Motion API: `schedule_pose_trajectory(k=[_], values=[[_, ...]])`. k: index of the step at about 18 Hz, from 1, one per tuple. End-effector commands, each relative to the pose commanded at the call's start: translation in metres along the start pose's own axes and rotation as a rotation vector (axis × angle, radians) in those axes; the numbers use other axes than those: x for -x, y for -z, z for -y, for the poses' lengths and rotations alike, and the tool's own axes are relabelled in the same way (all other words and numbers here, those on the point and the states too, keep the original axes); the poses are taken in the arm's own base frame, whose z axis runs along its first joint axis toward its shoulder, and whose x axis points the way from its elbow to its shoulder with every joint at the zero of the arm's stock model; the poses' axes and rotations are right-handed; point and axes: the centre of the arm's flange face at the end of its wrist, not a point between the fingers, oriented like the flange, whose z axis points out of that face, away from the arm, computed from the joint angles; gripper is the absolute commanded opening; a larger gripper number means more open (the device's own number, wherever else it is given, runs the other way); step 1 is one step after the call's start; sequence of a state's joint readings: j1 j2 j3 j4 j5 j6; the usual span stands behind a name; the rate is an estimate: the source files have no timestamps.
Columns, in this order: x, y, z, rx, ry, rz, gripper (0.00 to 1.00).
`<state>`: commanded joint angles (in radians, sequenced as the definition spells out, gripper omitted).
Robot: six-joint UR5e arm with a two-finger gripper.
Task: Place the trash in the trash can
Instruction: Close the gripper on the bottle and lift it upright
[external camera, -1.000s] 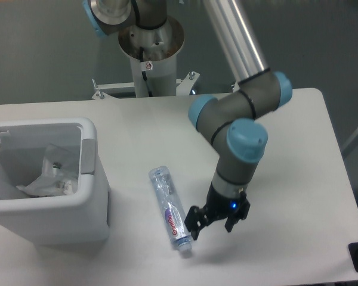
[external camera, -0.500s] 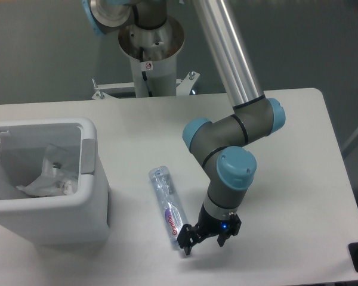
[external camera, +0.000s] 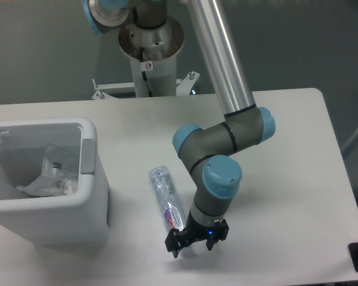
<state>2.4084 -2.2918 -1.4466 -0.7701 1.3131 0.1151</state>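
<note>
- One bottle lies flat on the white worktop, between the bin and the arm, its cap end toward the near edge.
- One wrapper lies crumpled inside the bin, at the worktop's left.
- One tool hangs low over the bottle's cap end, hiding it; its fingers stand apart, but whether they straddle or touch the bottle I cannot tell.
- The arm's grey pedestal stands behind the worktop.
</note>
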Motion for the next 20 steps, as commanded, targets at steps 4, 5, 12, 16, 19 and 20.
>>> schedule_pose_trajectory(k=[4, 5, 12, 16, 19, 20], values=[[0.000, -0.001, 0.000, 0.002, 0.005, 0.006, 0.79], [0.000, -0.002, -0.001, 0.004, 0.007, 0.007, 0.70], [0.002, -0.002, -0.004, 0.011, 0.011, 0.026, 0.33], [-0.001, 0.003, -0.003, 0.005, 0.016, 0.027, 0.24], [-0.004, 0.023, 0.000, -0.022, 0.011, 0.030, 0.24], [-0.007, 0.032, 0.001, -0.032, 0.008, 0.029, 0.24]])
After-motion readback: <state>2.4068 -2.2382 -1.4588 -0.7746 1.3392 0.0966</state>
